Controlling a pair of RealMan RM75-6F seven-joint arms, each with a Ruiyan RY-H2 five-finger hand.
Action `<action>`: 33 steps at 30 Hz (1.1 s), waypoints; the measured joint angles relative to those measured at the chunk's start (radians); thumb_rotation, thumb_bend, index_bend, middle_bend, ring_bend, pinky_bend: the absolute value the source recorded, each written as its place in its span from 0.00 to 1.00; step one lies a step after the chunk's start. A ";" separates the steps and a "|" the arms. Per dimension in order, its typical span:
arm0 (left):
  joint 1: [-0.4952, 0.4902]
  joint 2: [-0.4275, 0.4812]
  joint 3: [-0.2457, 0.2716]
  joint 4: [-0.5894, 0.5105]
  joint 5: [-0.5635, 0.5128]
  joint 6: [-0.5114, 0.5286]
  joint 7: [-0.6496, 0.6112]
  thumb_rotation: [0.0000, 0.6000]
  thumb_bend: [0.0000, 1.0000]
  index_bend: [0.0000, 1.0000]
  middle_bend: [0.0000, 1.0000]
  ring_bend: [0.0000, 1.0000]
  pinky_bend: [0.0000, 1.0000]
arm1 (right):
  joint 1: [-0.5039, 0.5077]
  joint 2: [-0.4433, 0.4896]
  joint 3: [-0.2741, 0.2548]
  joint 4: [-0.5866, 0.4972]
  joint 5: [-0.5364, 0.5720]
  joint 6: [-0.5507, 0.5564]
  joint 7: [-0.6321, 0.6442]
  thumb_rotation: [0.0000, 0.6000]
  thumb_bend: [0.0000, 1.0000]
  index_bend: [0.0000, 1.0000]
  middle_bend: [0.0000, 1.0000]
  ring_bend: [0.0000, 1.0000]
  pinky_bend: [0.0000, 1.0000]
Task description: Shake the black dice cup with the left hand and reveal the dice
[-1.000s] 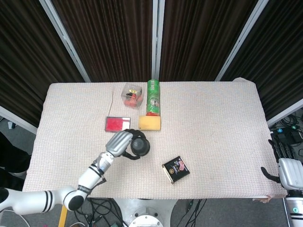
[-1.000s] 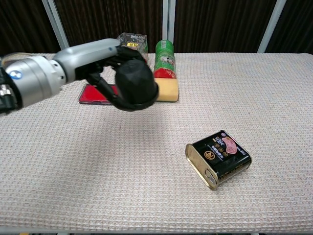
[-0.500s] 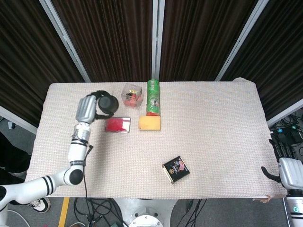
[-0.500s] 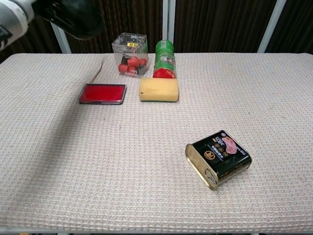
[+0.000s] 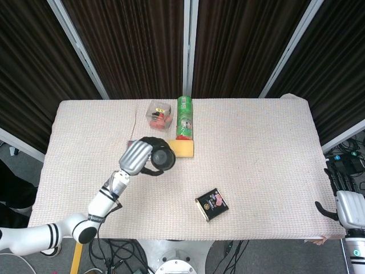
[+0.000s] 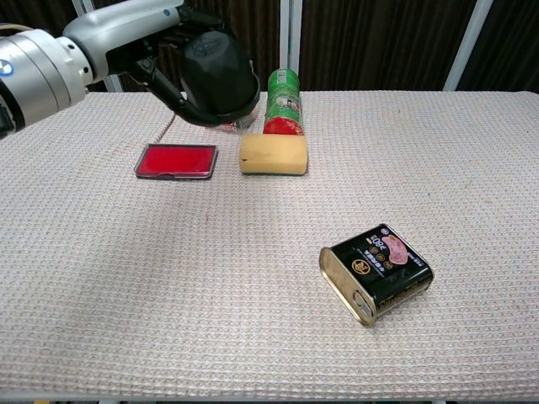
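While the left hand (image 6: pixel 173 52), fingers wrapped round the round black plastic dice cup (image 6: pixel 219 69) at upper left, swings it aloft, a loose grip could spill dice.

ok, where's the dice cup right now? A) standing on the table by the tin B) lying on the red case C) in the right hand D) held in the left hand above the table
D: the left hand grips the dice cup in the air, above the table near the red case.
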 measured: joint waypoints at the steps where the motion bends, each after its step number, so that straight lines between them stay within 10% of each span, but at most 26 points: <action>1: 0.001 -0.011 -0.006 0.016 0.038 0.011 0.017 1.00 0.23 0.53 0.52 0.31 0.32 | 0.002 -0.002 -0.001 0.003 0.000 -0.003 0.000 1.00 0.17 0.00 0.00 0.00 0.00; 6: -0.002 -0.058 -0.056 0.111 0.032 0.043 0.084 1.00 0.23 0.53 0.52 0.31 0.32 | 0.001 -0.003 0.000 0.002 -0.001 0.004 0.000 1.00 0.17 0.00 0.00 0.00 0.00; 17: -0.005 -0.062 -0.054 0.126 -0.440 -0.043 0.104 1.00 0.23 0.53 0.52 0.31 0.32 | 0.002 -0.004 -0.001 0.004 -0.003 0.000 0.001 1.00 0.17 0.00 0.00 0.00 0.00; 28: -0.018 0.041 0.003 -0.004 -0.061 -0.175 -0.003 1.00 0.23 0.53 0.52 0.31 0.28 | 0.003 -0.005 0.000 0.008 0.003 -0.008 0.003 1.00 0.17 0.00 0.00 0.00 0.00; 33: -0.030 0.043 -0.022 0.062 -0.102 -0.153 0.036 1.00 0.23 0.53 0.52 0.31 0.28 | 0.003 -0.004 0.001 0.005 0.005 -0.007 0.000 1.00 0.17 0.00 0.00 0.00 0.00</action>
